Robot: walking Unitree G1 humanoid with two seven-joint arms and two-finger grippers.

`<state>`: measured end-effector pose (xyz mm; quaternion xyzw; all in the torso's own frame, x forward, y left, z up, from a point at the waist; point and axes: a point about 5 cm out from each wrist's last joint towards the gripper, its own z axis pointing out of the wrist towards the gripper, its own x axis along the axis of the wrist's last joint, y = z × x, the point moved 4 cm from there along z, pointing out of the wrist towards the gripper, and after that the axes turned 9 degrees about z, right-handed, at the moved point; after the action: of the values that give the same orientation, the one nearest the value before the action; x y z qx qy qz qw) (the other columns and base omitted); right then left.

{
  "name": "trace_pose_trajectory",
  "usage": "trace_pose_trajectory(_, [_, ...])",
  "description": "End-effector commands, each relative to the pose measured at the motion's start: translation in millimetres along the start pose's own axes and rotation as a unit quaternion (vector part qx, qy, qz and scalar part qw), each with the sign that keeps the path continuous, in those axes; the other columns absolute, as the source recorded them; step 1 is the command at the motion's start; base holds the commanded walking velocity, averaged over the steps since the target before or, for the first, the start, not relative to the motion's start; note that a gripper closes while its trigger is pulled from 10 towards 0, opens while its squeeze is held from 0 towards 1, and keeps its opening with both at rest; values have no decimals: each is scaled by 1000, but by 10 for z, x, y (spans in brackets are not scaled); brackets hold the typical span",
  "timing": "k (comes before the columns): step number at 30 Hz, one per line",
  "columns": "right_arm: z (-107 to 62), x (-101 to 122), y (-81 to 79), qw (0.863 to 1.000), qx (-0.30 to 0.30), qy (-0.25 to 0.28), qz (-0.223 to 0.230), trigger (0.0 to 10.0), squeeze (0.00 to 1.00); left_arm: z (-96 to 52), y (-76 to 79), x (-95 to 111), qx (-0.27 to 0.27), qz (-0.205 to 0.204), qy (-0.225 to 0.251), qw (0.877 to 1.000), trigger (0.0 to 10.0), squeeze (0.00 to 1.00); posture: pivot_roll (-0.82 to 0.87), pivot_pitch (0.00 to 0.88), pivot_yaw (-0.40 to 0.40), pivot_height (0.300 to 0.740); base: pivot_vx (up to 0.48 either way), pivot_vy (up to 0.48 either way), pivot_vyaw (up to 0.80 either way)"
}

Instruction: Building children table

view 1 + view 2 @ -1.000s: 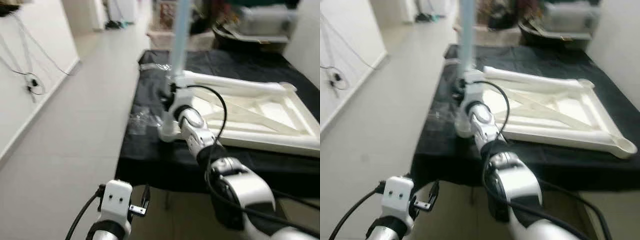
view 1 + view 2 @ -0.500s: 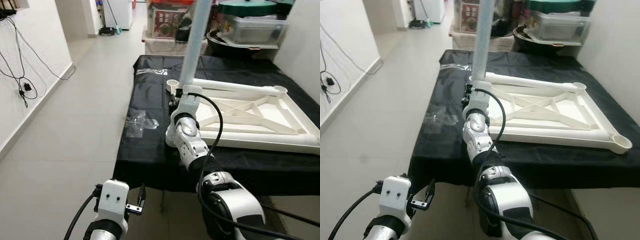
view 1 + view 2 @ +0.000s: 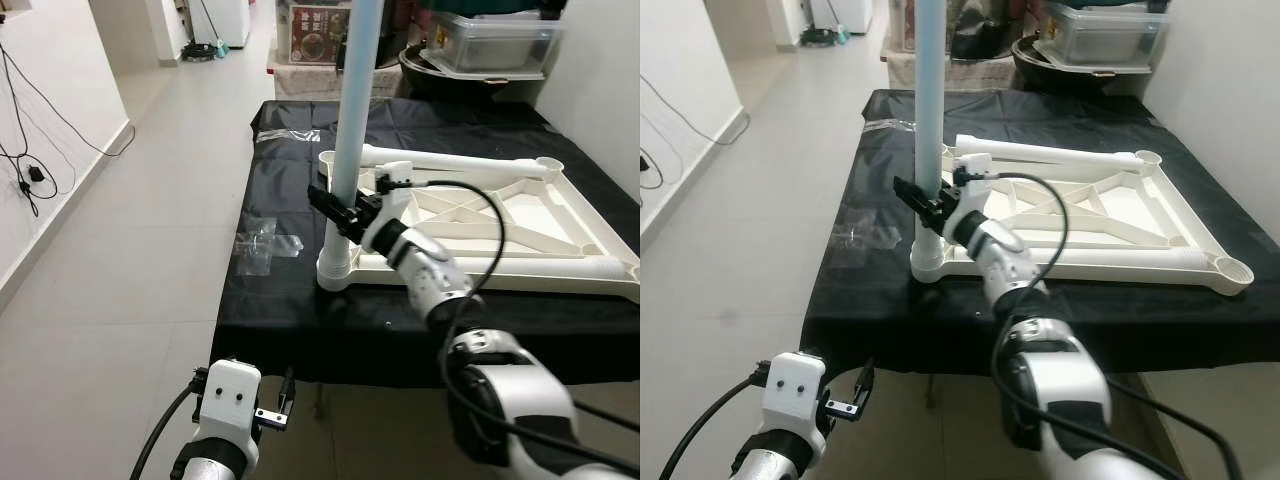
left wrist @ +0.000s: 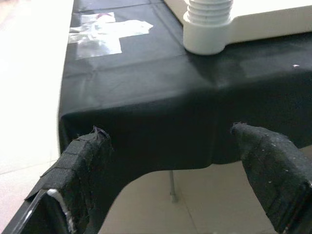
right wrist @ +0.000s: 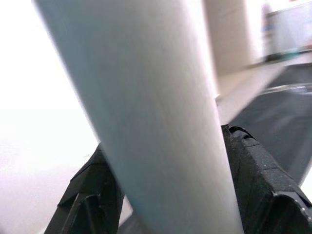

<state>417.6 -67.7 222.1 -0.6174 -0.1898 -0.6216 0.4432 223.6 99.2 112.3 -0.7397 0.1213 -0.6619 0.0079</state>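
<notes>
Nearest the camera, the left gripper [image 4: 170, 161] is hanging low in front of the black-draped table [image 3: 290, 300] with its fingers [image 4: 80, 165] spread apart and nothing between them, pointing at the table's front edge below the white corner socket [image 4: 207, 29]. Further in, the right gripper [image 3: 338, 212] is open around the pale blue table leg [image 3: 352, 120], its black fingers [image 5: 258, 185] spread on both sides of the leg, which is standing upright in that near-left corner socket of the upturned white table frame [image 3: 500, 215]. The frame is lying flat on the black cloth, with a piece of clear plastic wrap [image 3: 262, 245] lying beside it toward the table's left edge and storage boxes [image 3: 490, 40] sitting beyond the far end.
</notes>
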Motion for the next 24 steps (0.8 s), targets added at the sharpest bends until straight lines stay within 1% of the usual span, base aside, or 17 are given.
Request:
trace_pose_trajectory(1, [96,-205,-237,994,89,-59,20,10000,0,-11,17,-22,-1,-2,-4,1000,10000,0,137,98,-22,740,0,0,0])
trace_pose_trajectory(3, [7,-398,-436,967,204,-150,-5,10000,0,-24,24,-15,-1,-3,-4,1000,10000,0,144,102,-24,740,0,0,0])
trace_pose_trajectory(4, [1,-469,-481,958,226,-178,-16,10000,0,-30,28,-12,-1,-3,-4,1000,10000,0,149,103,-28,740,0,0,0])
trace_pose_trajectory(5, [6,-504,-499,954,233,-190,-23,10000,0,-33,31,-11,-1,-4,-4,1000,10000,0,149,103,-28,740,0,0,0])
trace_pose_trajectory(8, [37,-512,-533,951,239,-193,-25,10000,0,-39,27,10,1,-1,2,1000,10000,0,155,104,-30,740,0,0,0])
trace_pose_trajectory(11, [113,-492,-644,944,265,-196,-15,10000,0,-82,-5,155,18,23,47,998,10000,0,154,102,-32,740,0,0,0])
trace_pose_trajectory(12, [113,-492,-644,944,265,-196,-15,10000,0,-82,-5,155,18,23,47,998,10000,0,154,102,-32,740,0,0,0])
trace_pose_trajectory(13, [137,-496,-654,945,261,-195,-15,1922,0,-99,-24,221,28,33,66,997,10000,0,152,99,-41,740,0,0,0])
trace_pose_trajectory(14, [171,-515,-652,950,249,-188,-20,0,0,-131,-46,305,44,47,92,994,10000,0,151,94,-48,740,0,0,0])
trace_pose_trajectory(17, [220,-514,-607,962,213,-170,-19,0,0,-153,-63,348,54,61,104,991,10000,0,152,89,-49,740,0,0,0])
trace_pose_trajectory(18, [220,-514,-607,962,213,-170,-19,0,0,-153,-63,348,54,61,104,991,10000,0,152,89,-49,740,0,0,0])
trace_pose_trajectory(19, [240,-518,-563,969,187,-162,-21,0,0,-160,-85,375,61,67,110,990,10000,0,150,83,-51,740,0,0,0])
trace_pose_trajectory(20, [240,-518,-563,969,187,-162,-21,0,0,-160,-85,375,61,67,110,990,10000,0,150,83,-51,740,0,0,0])
trace_pose_trajectory(21, [262,-533,-472,978,138,-151,-31,0,0,-164,-133,424,73,71,120,988,10000,0,149,81,-51,740,0,0,0])
trace_pose_trajectory(22, [262,-533,-472,978,138,-151,-31,0,0,-164,-133,424,73,71,120,988,10000,0,149,81,-51,740,0,0,0])
trace_pose_trajectory(23, [283,-524,-358,987,76,-135,-39,0,0,-159,-171,458,84,71,125,986,10000,0,143,73,-49,740,0,0,0])
trace_pose_trajectory(24, [283,-524,-358,987,76,-135,-39,0,0,-159,-171,458,84,71,125,986,10000,0,143,73,-49,740,0,0,0])
